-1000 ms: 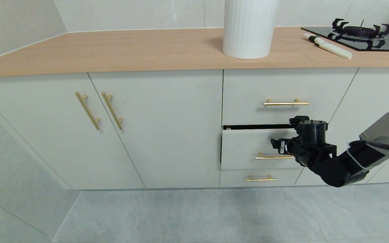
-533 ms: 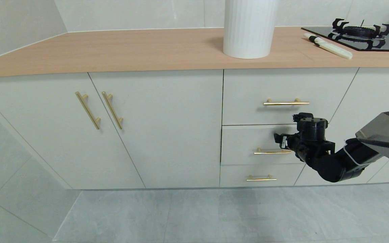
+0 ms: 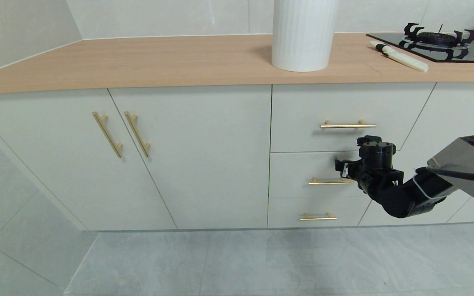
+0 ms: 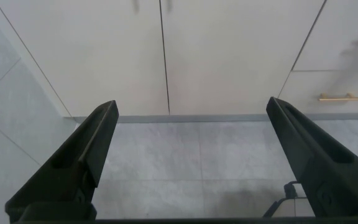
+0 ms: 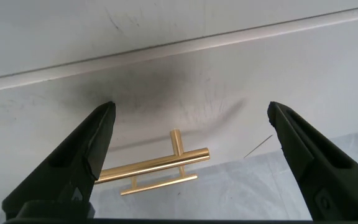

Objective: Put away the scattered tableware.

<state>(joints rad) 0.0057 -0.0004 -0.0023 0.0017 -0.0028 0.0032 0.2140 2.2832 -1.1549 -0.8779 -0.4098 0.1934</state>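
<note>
Down low, right claw (image 3: 346, 172) wide open, empty, at middle drawer's handle (image 3: 330, 181), arm outstretched.

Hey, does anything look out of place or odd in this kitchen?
One thing: a cream-coloured utensil lies loose and askew on the countertop beside the hob. The middle drawer looks shut and flush; nothing spilled.

No writing, number or sign can be read on the drawers (image 3: 303, 119), countertop (image 3: 159, 61) or stove (image 3: 438, 45).

Black end effector (image 3: 342, 169), white cable (image 3: 417, 185)
</note>
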